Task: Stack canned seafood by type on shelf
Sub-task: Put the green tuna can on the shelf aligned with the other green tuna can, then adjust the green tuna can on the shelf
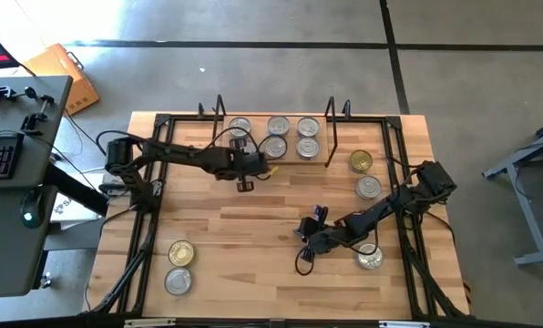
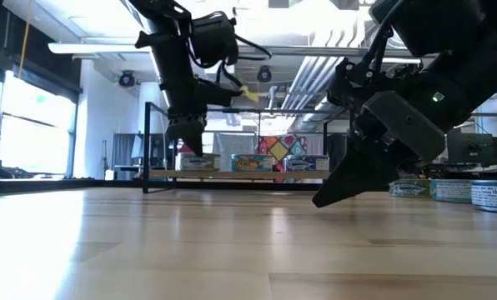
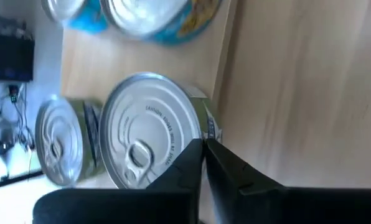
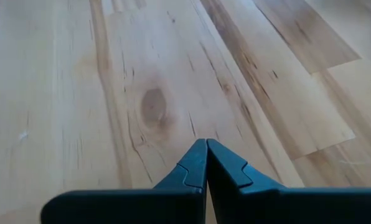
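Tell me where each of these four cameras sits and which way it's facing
High view: overhead, straight down; both arms, shelf, tins.
Low view: table-top height, level toward the shelf; both arms hang in.
Left wrist view: on the left arm, at a silver-topped tin; left gripper shut.
Right wrist view: on the right arm, at bare table; right gripper shut.
Shared: high and low views both show the shelf.

The shelf (image 1: 253,162), a light-wood board in a thin black wire frame, is carrying six silver-topped tins (image 1: 273,146), all standing upright. Just beside the shelf's right end, a gold-topped tin (image 1: 361,162) and a silver one (image 1: 368,188) are standing. Well apart from the shelf, three more tins (image 1: 180,253) are sitting near the front.
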{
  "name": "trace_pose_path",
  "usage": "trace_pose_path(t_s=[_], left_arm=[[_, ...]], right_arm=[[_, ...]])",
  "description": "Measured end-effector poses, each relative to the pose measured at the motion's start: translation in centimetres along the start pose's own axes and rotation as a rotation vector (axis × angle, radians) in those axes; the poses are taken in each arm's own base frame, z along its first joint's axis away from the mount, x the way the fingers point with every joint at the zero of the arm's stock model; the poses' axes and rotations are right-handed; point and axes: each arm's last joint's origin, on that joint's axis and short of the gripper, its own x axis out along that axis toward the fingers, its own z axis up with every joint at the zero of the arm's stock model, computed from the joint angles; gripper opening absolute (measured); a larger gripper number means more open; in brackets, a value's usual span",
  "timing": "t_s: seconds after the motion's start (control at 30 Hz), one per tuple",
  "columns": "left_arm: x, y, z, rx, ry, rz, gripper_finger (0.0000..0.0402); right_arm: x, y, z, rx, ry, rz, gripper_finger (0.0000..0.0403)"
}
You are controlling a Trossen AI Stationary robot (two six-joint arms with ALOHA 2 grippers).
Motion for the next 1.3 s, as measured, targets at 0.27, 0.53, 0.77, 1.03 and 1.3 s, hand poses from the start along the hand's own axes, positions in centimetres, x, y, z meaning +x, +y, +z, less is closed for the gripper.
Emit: trace_pose_path(t_s=[0.27, 0.53, 0.77, 1.03, 1.3], left_arm=[[0.1, 0.7, -1.2, -0.114, 0.107, 0.043, 0.0084], [-3.0, 2.7, -1.2, -0.243, -0.007, 0.059, 0.0133], [-4.7, 7.3, -0.7, -0.486, -0.235, -0.002, 0.0119], [2.0, 12.9, -1.3, -0.554, -0.061, -0.045, 0.0060], [6.5, 14.5, -0.3, -0.480, 0.083, -0.057, 0.0028]], right_arm=[[0.0, 0.0, 0.0, 0.000, -0.001, -0.001, 0.0000], [0.0, 0.0, 0.1, 0.002, -0.006, -0.002, 0.0000], [0.0, -0.1, 0.1, 0.002, -0.025, -0.033, 0.0000], [0.1, -0.3, 0.3, 0.004, -0.034, -0.034, 0.0000], [0.3, -0.5, 0.5, 0.014, -0.034, -0.036, 0.0000]])
